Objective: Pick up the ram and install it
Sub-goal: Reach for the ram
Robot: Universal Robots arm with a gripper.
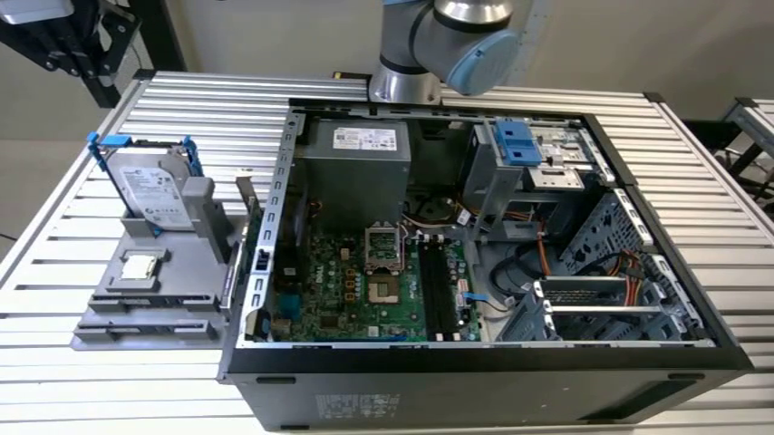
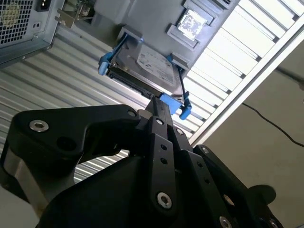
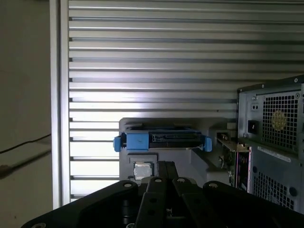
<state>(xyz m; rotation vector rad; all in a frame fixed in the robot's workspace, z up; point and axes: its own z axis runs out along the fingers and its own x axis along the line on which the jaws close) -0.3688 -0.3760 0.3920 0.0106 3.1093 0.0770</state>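
Ram (image 1: 246,210) stands on edge, as far as we can tell, in the long slots at the front end of the grey holder (image 1: 151,304) beside the open computer case (image 1: 484,385). In the exterior view that holder sits at nine o'clock from the case. It also carries the hard drive (image 1: 155,192) in its blue-handled frame, at about twelve o'clock from the ram. The black slots (image 1: 441,290) on the motherboard (image 1: 333,281) lie inside the case, at roughly three o'clock from the ram, so the stick is not yet seated there.

We see the gripper (image 3: 165,164) in both wrist views, its two black fingers (image 2: 156,111) pressed together with nothing between them. It hangs well apart from the ram, out over the slatted table (image 3: 152,57). In the first wrist view its tips line up with the hard drive and the holder, while the ram (image 3: 236,166) does not show.

The arm (image 1: 441,41) rises at twelve o'clock from the case in the exterior view.
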